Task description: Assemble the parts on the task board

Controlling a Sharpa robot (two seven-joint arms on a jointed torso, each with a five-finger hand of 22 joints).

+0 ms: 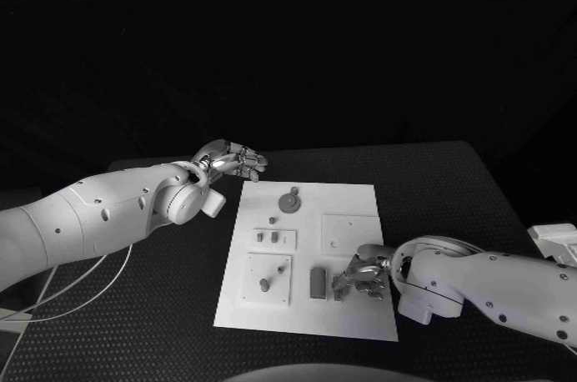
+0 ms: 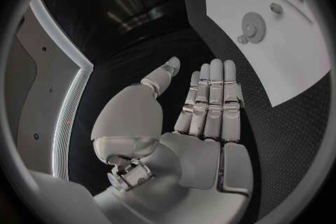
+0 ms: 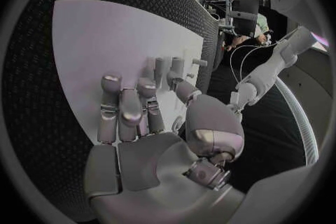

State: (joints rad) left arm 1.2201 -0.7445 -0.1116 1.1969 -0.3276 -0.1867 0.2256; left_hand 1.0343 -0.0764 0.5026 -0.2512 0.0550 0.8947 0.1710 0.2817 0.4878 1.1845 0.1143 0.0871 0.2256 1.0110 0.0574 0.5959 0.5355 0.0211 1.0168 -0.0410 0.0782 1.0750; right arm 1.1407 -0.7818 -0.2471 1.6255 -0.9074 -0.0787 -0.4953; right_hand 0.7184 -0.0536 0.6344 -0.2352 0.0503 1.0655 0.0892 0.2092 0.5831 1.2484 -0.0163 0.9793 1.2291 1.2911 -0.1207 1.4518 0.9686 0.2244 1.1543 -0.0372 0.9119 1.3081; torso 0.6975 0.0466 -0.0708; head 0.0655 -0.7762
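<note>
Both hands hold nothing: our left hand (image 1: pixel 236 160), fingers straight and apart, hovers beside the task board (image 1: pixel 348 200); our right hand (image 1: pixel 361 278), fingers spread, overhangs the board near a dark upright block.

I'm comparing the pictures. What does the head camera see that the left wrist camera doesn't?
Only the head view shows the right silver hand low over the near right part of the board, beside a dark upright block. Only the left wrist view shows the left silver hand's bare palm, fingers straight, holding nothing. Both show the white task board and the round grey gear lying on it.
</note>
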